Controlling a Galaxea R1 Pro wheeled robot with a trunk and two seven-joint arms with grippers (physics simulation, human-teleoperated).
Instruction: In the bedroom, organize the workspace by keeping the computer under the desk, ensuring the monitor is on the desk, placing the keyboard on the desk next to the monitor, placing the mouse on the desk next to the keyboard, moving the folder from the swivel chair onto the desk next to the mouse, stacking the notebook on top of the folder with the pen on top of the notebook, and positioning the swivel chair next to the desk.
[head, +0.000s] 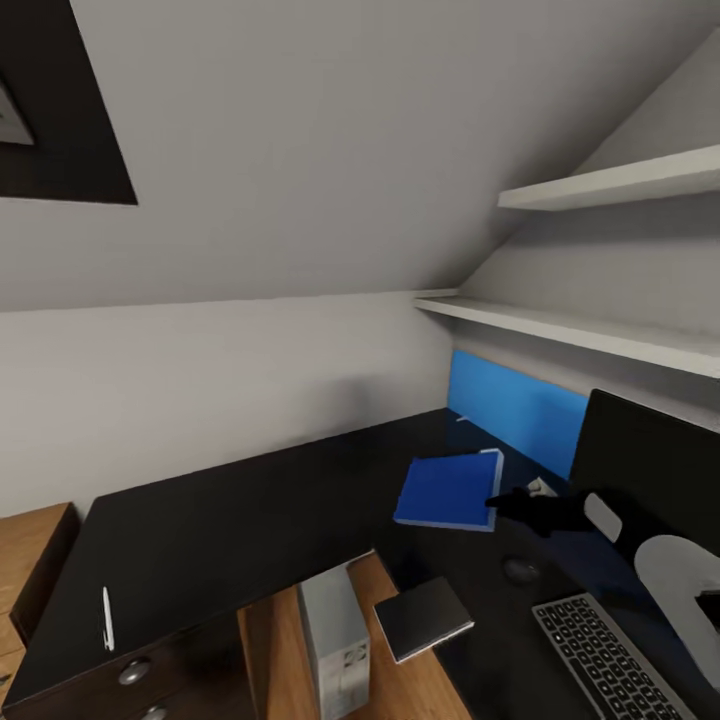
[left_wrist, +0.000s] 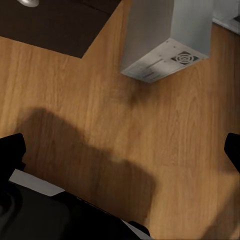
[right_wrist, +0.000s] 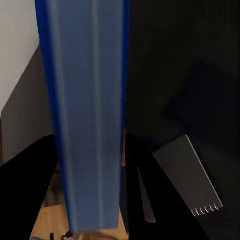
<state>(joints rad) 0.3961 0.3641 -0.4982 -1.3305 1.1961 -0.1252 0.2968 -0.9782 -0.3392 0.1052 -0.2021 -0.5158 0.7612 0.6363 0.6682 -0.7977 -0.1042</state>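
Desk (head: 250, 530): black top, blue back panel. Folder (head: 448, 490): blue, held tilted above the far right of the desk by my right gripper (head: 505, 503), fingers (right_wrist: 30, 185) clamped on either side of its edge. Monitor (head: 650, 470): far right, just beside the folder. Keyboard (head: 610, 655): near right. Notebook (head: 423, 617): grey, on the desk's near edge. Pen (head: 107, 618): white, near left. Computer (head: 335, 640): on the floor beneath. My left gripper (left_wrist: 120, 150): spread wide, empty, over the wood floor (left_wrist: 100, 115).
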